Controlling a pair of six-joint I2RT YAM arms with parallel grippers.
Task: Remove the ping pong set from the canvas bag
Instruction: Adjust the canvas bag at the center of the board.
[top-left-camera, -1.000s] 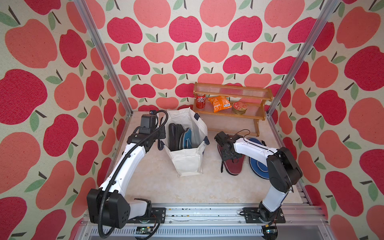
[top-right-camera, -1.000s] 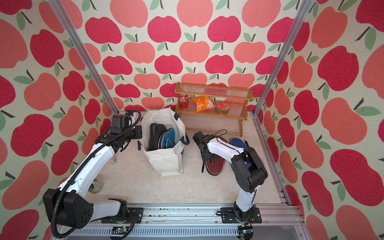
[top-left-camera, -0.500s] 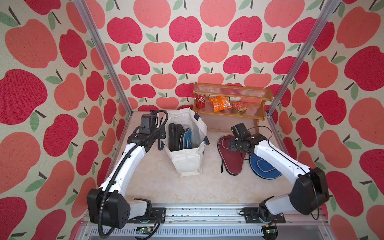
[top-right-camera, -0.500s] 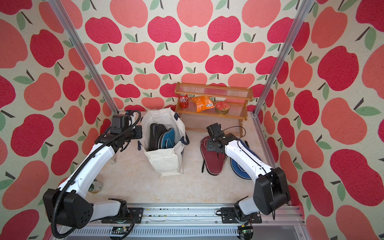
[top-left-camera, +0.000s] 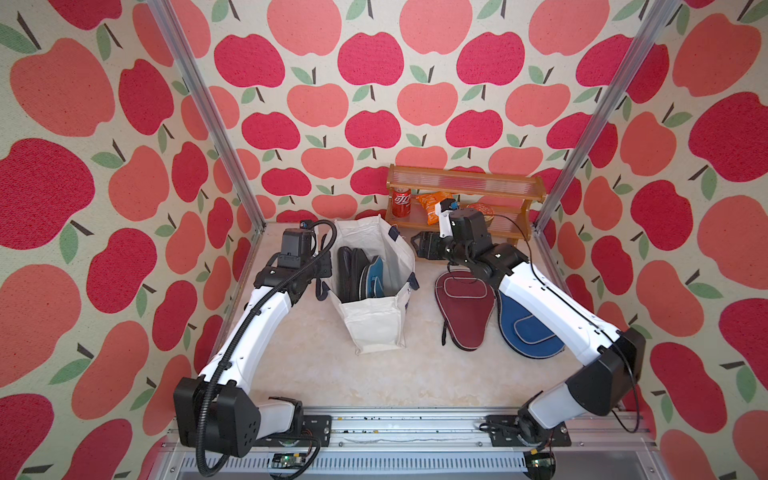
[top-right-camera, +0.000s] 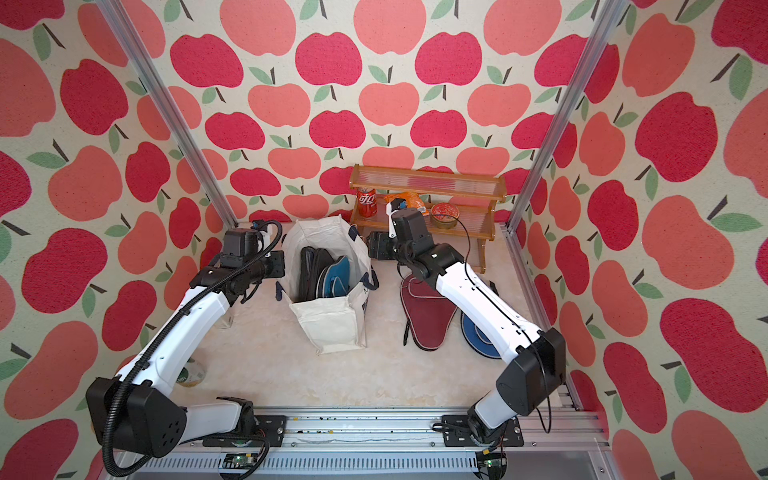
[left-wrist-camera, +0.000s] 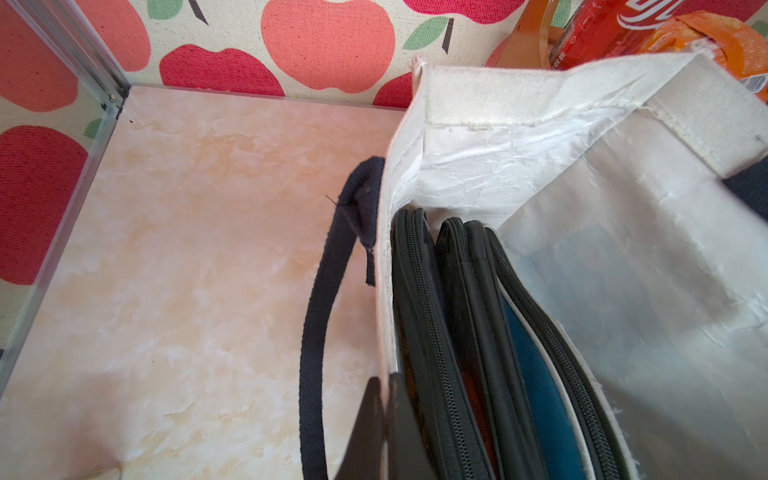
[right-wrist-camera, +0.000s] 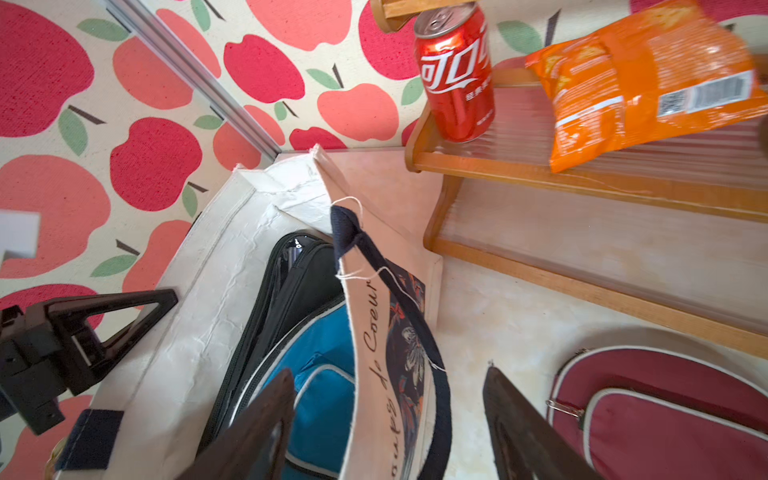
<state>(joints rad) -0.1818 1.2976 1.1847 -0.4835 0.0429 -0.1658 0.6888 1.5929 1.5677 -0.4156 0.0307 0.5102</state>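
The left gripper (left-wrist-camera: 385, 409) is clamping the rim of the canvas bag (top-left-camera: 376, 324) to steady it while the right gripper (right-wrist-camera: 388, 372), jaws apart, is hovering at the opposite rim.

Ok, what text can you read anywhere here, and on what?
"可口可…", white script on the red soda can; small print below unreadable.
"de Coeur", navy script on the canvas bag; letters before it unclear.
Print and barcode on the orange snack packet: too blurred to read.

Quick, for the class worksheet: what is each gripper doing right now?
Left gripper: closed, pinching the canvas bag by its side wall.
Right gripper: open, holding nothing, jaws astride the bag's opposite wall.
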